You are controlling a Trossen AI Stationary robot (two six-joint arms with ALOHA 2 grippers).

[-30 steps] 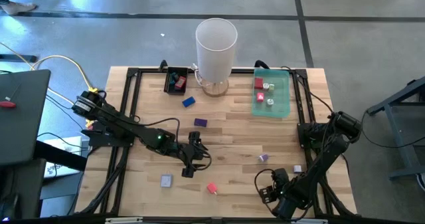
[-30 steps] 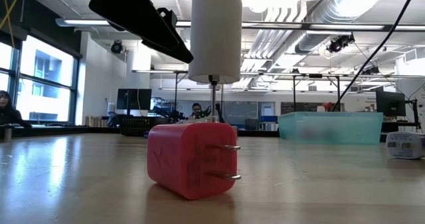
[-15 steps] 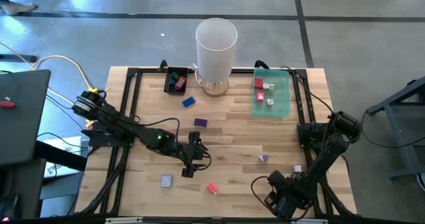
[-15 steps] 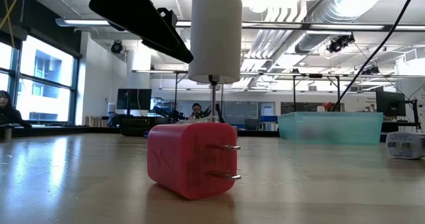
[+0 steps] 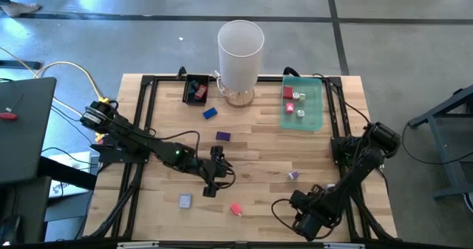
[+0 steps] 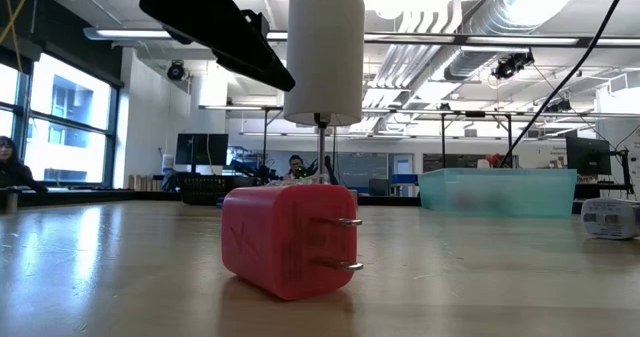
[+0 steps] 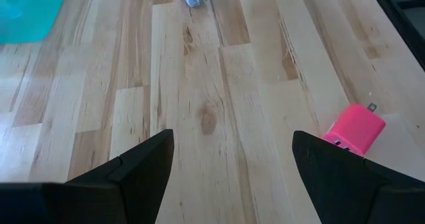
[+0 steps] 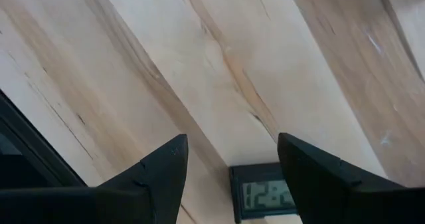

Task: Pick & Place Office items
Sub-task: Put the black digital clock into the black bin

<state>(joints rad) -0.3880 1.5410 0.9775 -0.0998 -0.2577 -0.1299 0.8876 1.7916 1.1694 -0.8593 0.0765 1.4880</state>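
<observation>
High view: left gripper (image 5: 209, 184) hovering over mid-bench (image 5: 259, 142), just beside the pink plug (image 5: 236, 209); right gripper (image 5: 304, 221) low at the near edge, further from the plug on its other side. Other items scattered beyond the plug: blue block (image 5: 210, 113), purple block (image 5: 222, 137), grey piece (image 5: 184, 200).

Low view: plug lying on its side, prongs level, untouched.

Left wrist view: fingers (image 7: 139, 164) spread wide, empty, plug off to one side.

Right wrist view: fingers (image 8: 166, 164) parted, holding nothing, over a small digital clock.

Likely step: approach before a pick. Next: right gripper turning and shifting near the clock.
</observation>
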